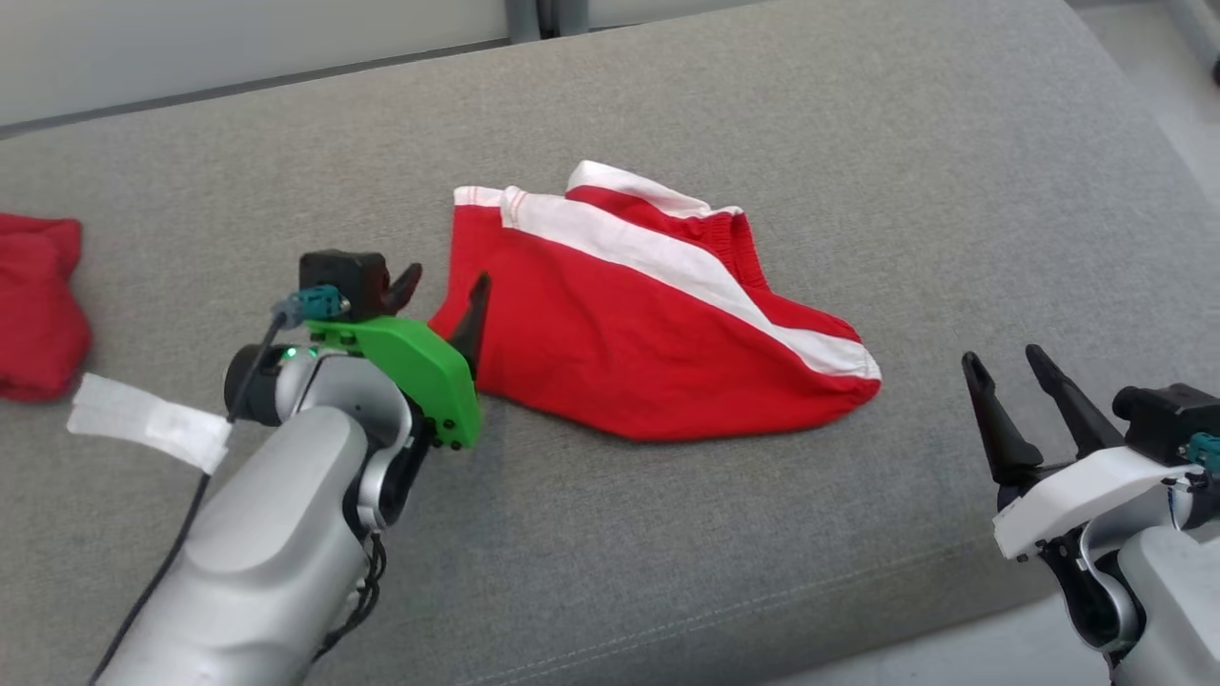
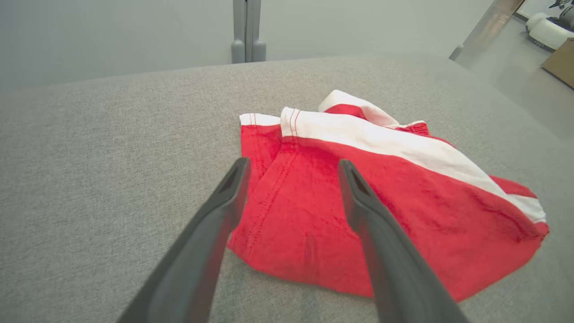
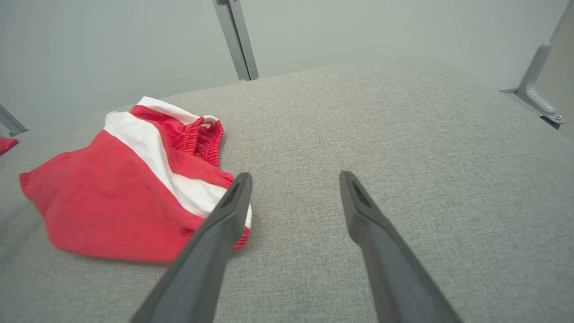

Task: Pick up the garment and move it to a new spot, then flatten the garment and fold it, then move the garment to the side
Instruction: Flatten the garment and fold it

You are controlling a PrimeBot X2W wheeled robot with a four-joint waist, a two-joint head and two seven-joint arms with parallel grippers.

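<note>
both pincers spread, shorts waiting mid-cushion

the soft red cloth shorts (image 1: 648, 333) with a white side stripe lie rumpled in the middle of the grey fabric cushion (image 1: 667, 553). the left gripper (image 1: 448, 276) hangs spread at their left edge. the right gripper (image 1: 1003, 355) is spread too, well apart off the right end, nothing pinched. light, floppy stuff, i'd say: it will sag and bunch, so take the stitched hem or the elastic waistband (image 1: 729, 233), not the loose middle. the long axis runs diagonally, hem far-left, stripe end near-right.
</note>
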